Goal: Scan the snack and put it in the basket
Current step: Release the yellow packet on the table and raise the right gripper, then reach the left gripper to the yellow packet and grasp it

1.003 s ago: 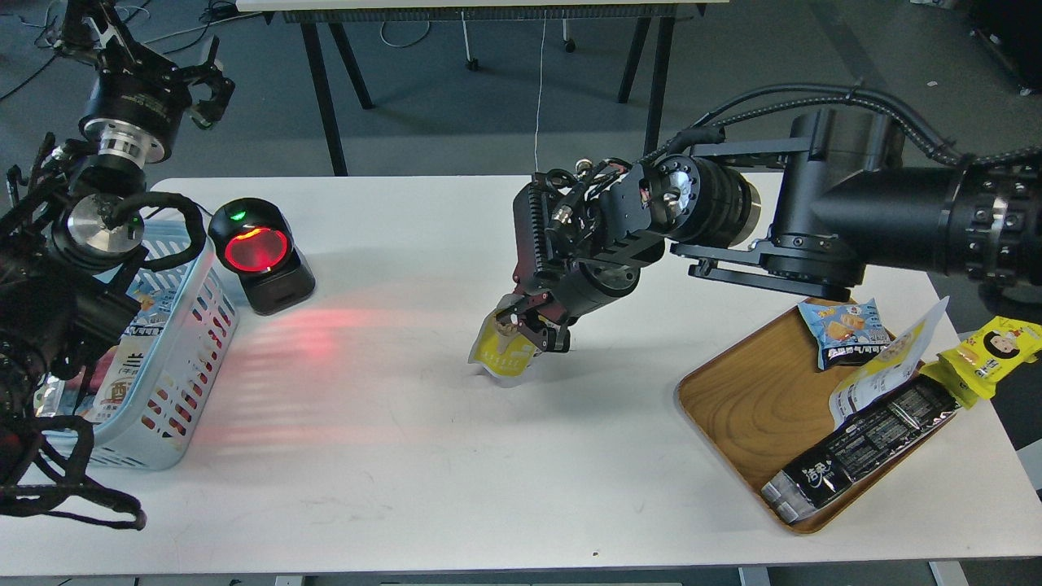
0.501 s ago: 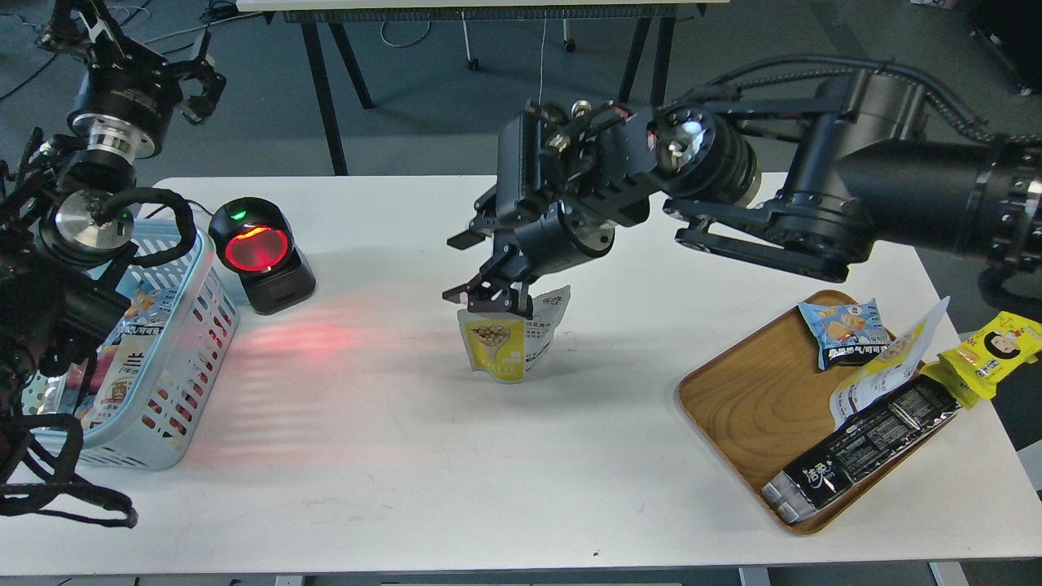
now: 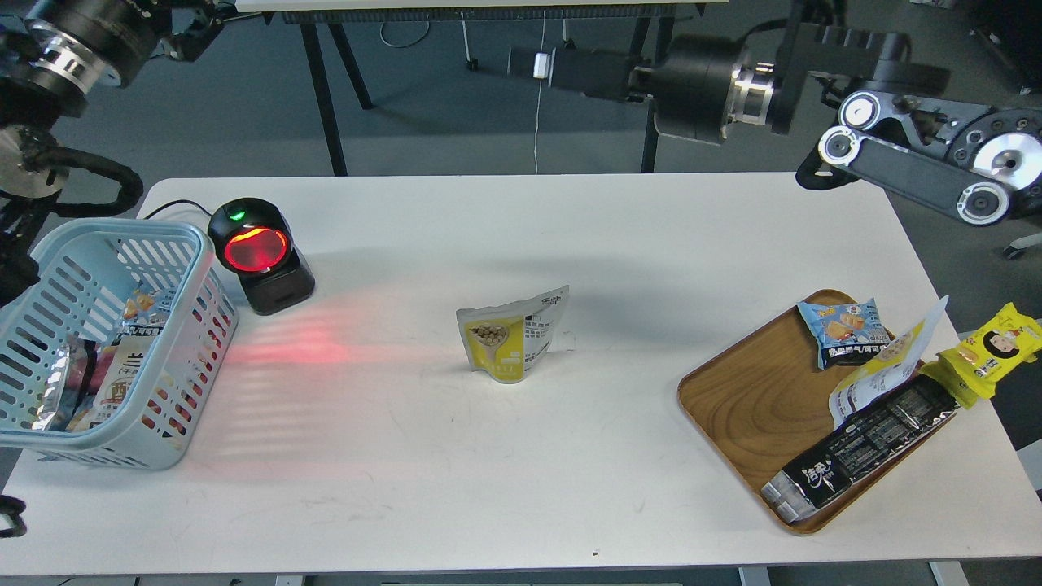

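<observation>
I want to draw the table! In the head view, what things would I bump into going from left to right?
Pale blue basket → black scanner with the red window → standing yellow-and-white snack pouch → rectangular wooden tray → yellow packet with a cartoon face.

At nine o'clock the basket [image 3: 175,244] is cut by the frame edge. The right hand [image 3: 521,61], at twelve o'clock, is side-on; its fingers are indistinguishable.
</observation>
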